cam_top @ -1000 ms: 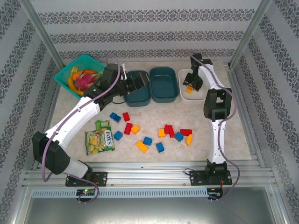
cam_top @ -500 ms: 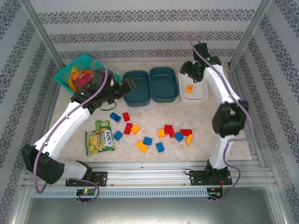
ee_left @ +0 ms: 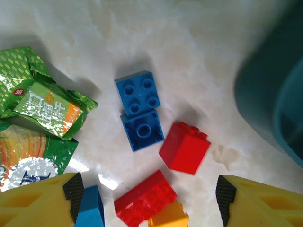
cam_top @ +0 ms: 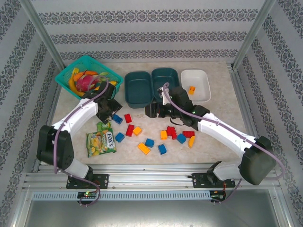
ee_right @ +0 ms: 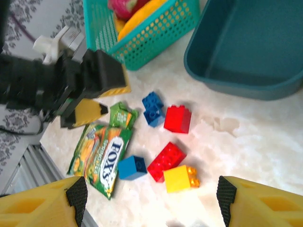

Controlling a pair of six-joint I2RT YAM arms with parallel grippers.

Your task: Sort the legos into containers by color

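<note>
Left gripper (ee_left: 149, 194): jaws spread wide, nothing held, hanging over the left-hand cluster of legos. Right gripper (ee_right: 151, 196): also wide and empty, looking at that same cluster from the opposite side.

Positions, left wrist view:
- The blue brick pair (ee_left: 139, 111) sits at centre frame. The two pieces touch, one studs-up and one upside down.
- The red square brick (ee_left: 184, 147) lies just below and right of the pair. I cannot tell whether it touches them.
- The long red brick (ee_left: 144, 198) is at bottom centre, against a yellow brick (ee_left: 168, 217).
- The single blue brick (ee_left: 92, 208) is at lower left, near the snack packet (ee_left: 42, 109).

Positions, top view:
- A second scatter (cam_top: 171, 131) of red, blue and orange pieces lies centre-right.
- One orange brick (cam_top: 191, 89) lies in the white tub (cam_top: 201, 78) at upper right.
- The two teal tubs (cam_top: 138, 92) at upper centre look empty.

Handling (judgement): the bricks are hard moulded plastic, so light, rigid and not fragile. Their side walls are smooth and probably slippery, and a skewed pinch could squirt one out. The best hold is across two flat opposite walls, with fingers square to them, low on the body and clear of the studs.

The red square brick has bare tabletop on its upper-right sides, so it looks easiest to reach. The blue pair may lift as two or split apart. The long red brick is crowded, and fingers there may nudge the yellow one.
</note>
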